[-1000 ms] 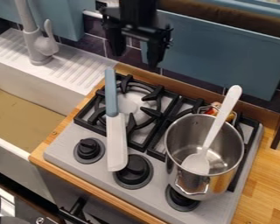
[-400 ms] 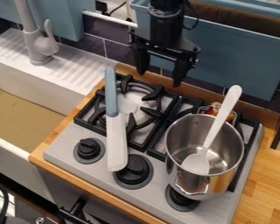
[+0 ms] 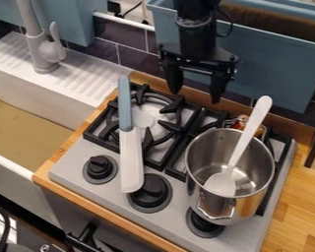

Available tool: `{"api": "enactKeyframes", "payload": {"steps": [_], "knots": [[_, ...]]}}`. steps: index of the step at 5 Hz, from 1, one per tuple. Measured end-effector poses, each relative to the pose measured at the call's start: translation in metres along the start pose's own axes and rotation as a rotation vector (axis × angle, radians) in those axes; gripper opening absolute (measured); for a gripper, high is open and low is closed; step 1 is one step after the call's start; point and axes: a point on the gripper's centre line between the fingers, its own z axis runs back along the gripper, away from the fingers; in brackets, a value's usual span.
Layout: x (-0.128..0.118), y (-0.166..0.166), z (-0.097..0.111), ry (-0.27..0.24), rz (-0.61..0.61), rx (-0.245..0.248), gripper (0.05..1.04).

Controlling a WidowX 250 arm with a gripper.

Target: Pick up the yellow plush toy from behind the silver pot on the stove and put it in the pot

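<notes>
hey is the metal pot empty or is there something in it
Not empty: a white spoon leans in the metal pot, bowl down, its handle sticking up past the rim.

Spoon [image 3: 242, 147] in metal pot [image 3: 198, 156]

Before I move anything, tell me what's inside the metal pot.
A white spoon sits in the metal pot, bowl down, its handle sticking out past the rim. Whatever may lie under the spoon's bowl is hidden.

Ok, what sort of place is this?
Looks like a toy kitchen corner: a small stove with three knobs, a white sink with a faucet, and a metal pot.
</notes>
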Motion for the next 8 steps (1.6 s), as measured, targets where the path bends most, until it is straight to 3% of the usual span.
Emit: {"api": "enactKeyframes", "payload": {"steps": [2, 3, 6, 7, 8], "knots": [[0.002, -0.025, -0.013, -0.019, -0.012, -0.054, 0.998], [0.003, -0.031, -0.023, 0.006, -0.008, -0.077, 0.997], [0.004, -0.044, -0.047, 0.033, 0.004, -0.084, 0.997], [0.006, -0.046, -0.047, 0.02, 0.007, -0.117, 0.997], [0.005, -0.045, -0.052, 0.035, 0.016, -0.116, 0.95]]}}
